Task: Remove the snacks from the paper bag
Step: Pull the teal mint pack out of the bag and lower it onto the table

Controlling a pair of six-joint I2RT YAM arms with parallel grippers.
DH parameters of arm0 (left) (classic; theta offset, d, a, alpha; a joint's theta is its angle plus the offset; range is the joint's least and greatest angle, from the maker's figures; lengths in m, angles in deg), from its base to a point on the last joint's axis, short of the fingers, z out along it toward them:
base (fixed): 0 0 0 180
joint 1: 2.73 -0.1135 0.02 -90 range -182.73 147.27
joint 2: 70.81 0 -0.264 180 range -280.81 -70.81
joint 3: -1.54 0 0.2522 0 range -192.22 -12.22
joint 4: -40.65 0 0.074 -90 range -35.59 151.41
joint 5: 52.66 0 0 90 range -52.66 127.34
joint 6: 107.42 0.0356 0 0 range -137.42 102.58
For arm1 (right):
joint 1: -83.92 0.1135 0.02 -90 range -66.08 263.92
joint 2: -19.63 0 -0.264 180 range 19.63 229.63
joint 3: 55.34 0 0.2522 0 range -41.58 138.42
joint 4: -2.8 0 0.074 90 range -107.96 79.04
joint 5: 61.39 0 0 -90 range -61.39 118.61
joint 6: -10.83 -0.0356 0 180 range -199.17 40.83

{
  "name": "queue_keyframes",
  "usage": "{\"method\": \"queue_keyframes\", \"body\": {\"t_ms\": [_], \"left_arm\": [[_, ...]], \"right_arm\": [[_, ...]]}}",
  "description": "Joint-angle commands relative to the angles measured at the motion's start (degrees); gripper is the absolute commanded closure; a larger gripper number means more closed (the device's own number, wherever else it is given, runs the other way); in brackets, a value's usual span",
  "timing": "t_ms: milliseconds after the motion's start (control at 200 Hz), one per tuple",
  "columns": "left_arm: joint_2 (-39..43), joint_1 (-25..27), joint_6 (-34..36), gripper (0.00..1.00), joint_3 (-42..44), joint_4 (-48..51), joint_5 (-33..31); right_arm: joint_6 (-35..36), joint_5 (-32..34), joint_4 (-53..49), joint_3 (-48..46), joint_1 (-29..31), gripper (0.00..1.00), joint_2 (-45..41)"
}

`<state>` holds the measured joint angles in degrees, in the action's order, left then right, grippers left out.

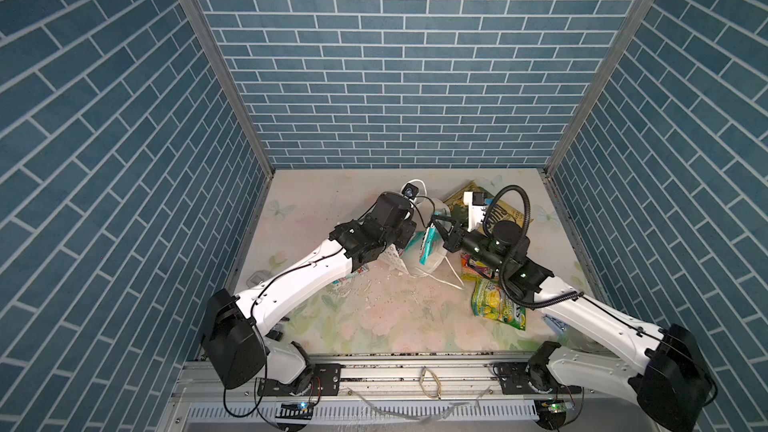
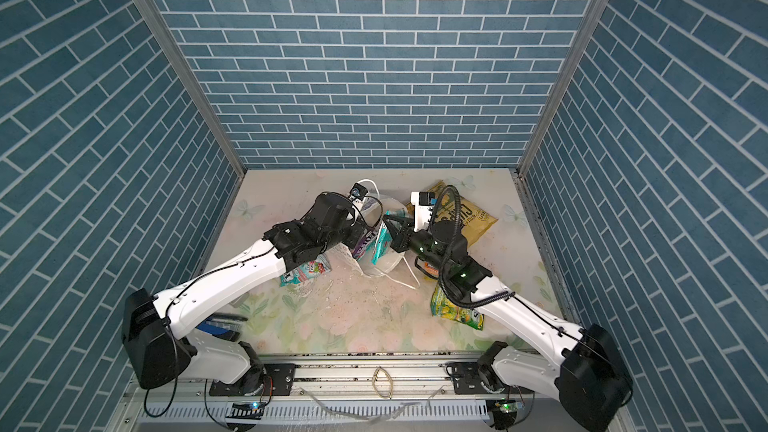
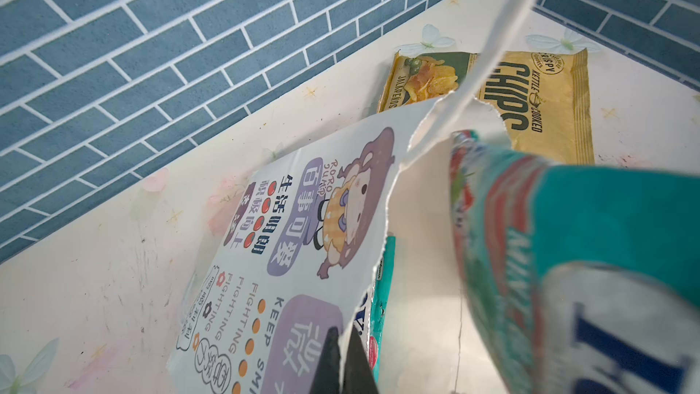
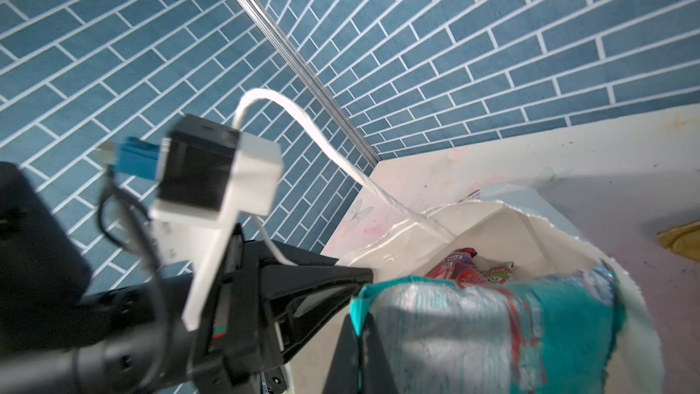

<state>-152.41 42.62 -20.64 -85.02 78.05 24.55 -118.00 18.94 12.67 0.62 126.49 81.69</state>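
one step in hand: drawing the flat glossy teal candy pouch [image 4: 511,327] out of the white printed paper gift bag [image 3: 303,221]. clamped on its edge with the right end effector [image 4: 360,350]; pinching the bag rim with the left end effector [image 3: 342,335], just beside. next: lift clear, set on bench [image 4: 530,145], then back for the pink glossy pouches [image 4: 462,269] below.

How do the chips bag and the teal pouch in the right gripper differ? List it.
The chips bag lies flat on the table; the teal pouch hangs pinched in the right gripper at the open paper bag. The chips bag is larger than the teal pouch. The chips bag is yellow, the teal pouch teal and red. Both are snack packets.
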Motion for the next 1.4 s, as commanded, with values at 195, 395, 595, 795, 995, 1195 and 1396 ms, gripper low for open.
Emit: {"method": "queue_keyframes", "body": {"t_ms": [195, 395, 595, 795, 995, 1195, 1396], "left_arm": [[1.8, -0.25, -0.64, 1.0, -1.78, -0.31, 0.08], [1.41, -0.25, -0.37, 1.0, -2.07, -0.11, 0.1], [0.66, -0.34, -0.29, 1.0, -2.9, 0.36, 0.3], [-0.22, -0.43, -0.64, 1.0, -3.49, 0.46, 0.8], [-0.57, -0.69, -0.59, 1.0, -3.54, 0.44, 1.3], [-0.55, -0.83, -0.65, 1.0, -3.19, 0.44, 1.44], [-1.23, -1.11, -0.54, 1.0, -3.34, 0.27, 1.8]], "right_arm": [[13.5, 1.42, -20.25, 7.39, -0.21, 1.0, -11.93], [19.96, 1.03, -39.3, 14.36, -0.13, 1.0, -16.87], [23.55, -10.42, -52.15, 18.09, -0.12, 1.0, -17.61], [19.0, -19.86, -55.79, 15.16, -0.03, 1.0, -19.46], [14.46, -32.15, -56.66, 9.99, 0.14, 1.0, -19.73], [12.74, -35.77, -54.95, 4.52, 1.01, 1.0, -17.36], [10.39, -40.04, -48.51, 0.89, 1.87, 1.0, -17.03]]}}
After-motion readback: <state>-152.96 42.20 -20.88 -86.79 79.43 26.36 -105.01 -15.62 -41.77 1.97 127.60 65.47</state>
